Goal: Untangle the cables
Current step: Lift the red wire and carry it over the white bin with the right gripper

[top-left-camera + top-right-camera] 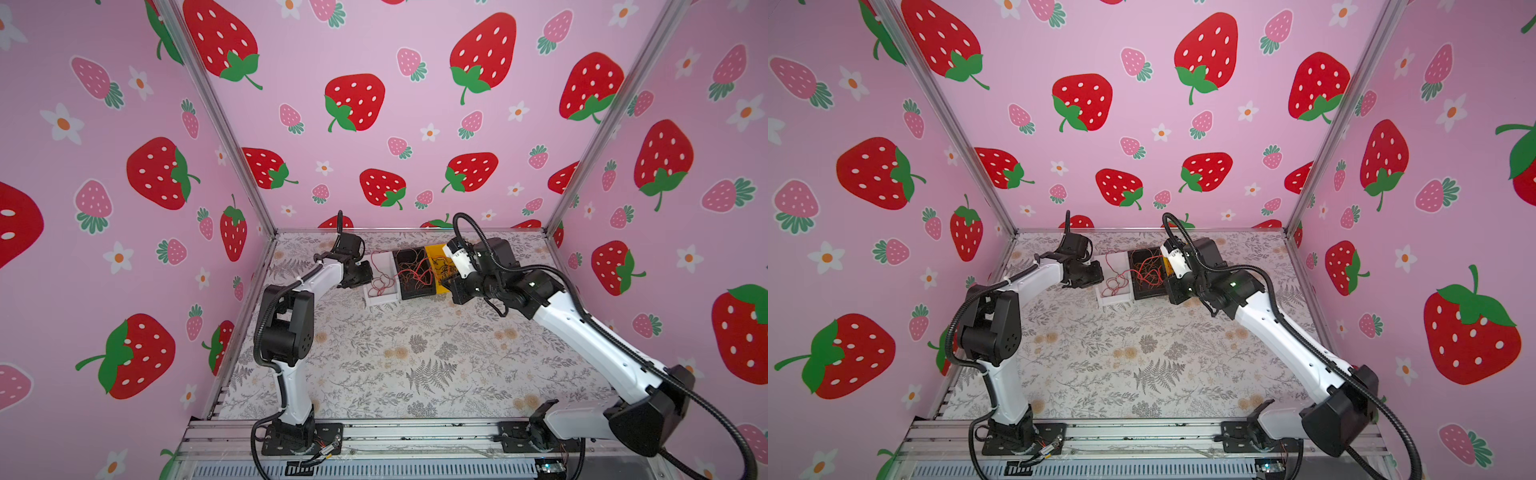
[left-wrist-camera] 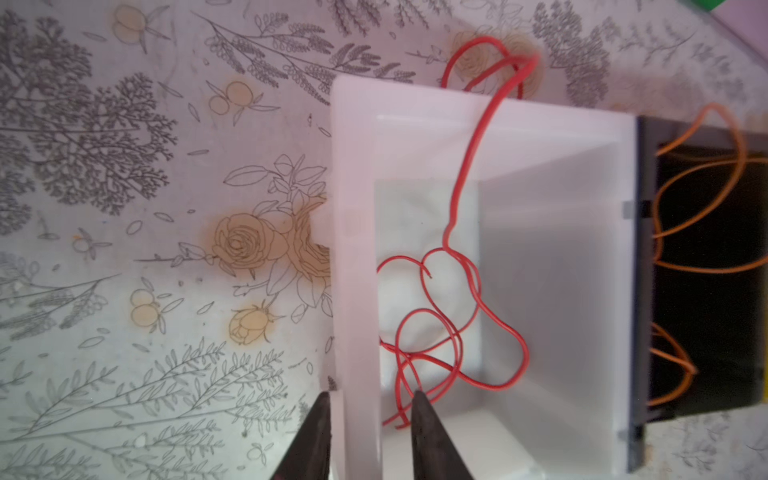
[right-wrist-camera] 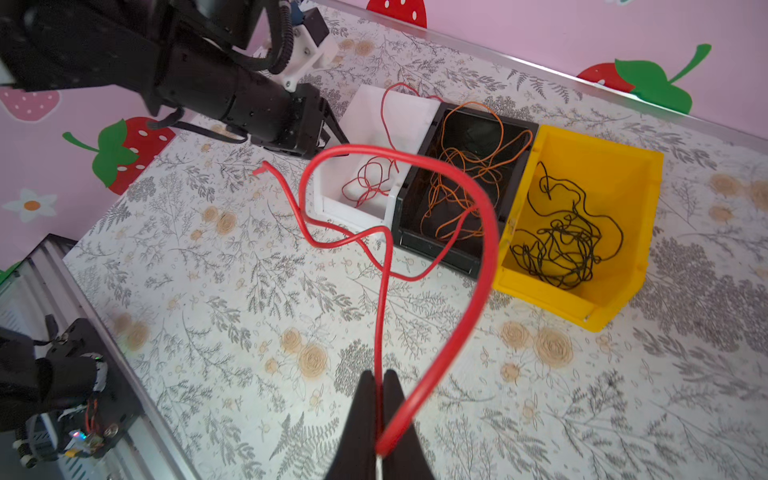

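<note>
My right gripper (image 3: 379, 376) is shut on a red cable (image 3: 486, 216), which loops up in front of it, hangs in the air and ends free at the left. More red cables (image 2: 432, 316) lie curled in the white bin (image 2: 557, 232), and one strand runs over its far wall. My left gripper (image 2: 370, 397) is open, its jaws on either side of that bin's side wall with no cable between them. Orange cables (image 3: 469, 174) fill the black bin (image 3: 440, 245). Black cables (image 3: 561, 245) lie tangled in the yellow bin (image 3: 582, 299).
The three bins stand side by side near the back wall in both top views, with the white bin (image 1: 380, 297) on the left. The floral tabletop (image 1: 415, 365) stretches in front of them. Both arm bases sit on the metal rail (image 1: 415, 432) at the front edge.
</note>
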`<act>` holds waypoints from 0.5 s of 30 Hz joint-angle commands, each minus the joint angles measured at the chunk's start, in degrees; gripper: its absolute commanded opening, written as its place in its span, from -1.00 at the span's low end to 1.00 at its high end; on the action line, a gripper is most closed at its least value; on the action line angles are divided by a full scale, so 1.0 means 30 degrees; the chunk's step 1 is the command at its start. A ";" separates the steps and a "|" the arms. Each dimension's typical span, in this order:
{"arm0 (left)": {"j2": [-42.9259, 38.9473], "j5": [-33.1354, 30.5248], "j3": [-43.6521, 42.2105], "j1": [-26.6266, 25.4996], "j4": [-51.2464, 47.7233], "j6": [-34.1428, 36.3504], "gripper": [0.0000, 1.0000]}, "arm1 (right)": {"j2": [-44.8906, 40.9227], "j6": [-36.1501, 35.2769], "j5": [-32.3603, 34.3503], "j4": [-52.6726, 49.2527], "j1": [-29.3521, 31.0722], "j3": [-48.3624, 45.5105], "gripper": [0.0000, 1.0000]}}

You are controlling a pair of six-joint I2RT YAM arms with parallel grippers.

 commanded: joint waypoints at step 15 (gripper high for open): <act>-0.5274 -0.0054 -0.0860 0.2087 0.0362 -0.0818 0.29 | 1.0273 -0.1405 -0.1377 0.5095 0.0477 0.7429 -1.00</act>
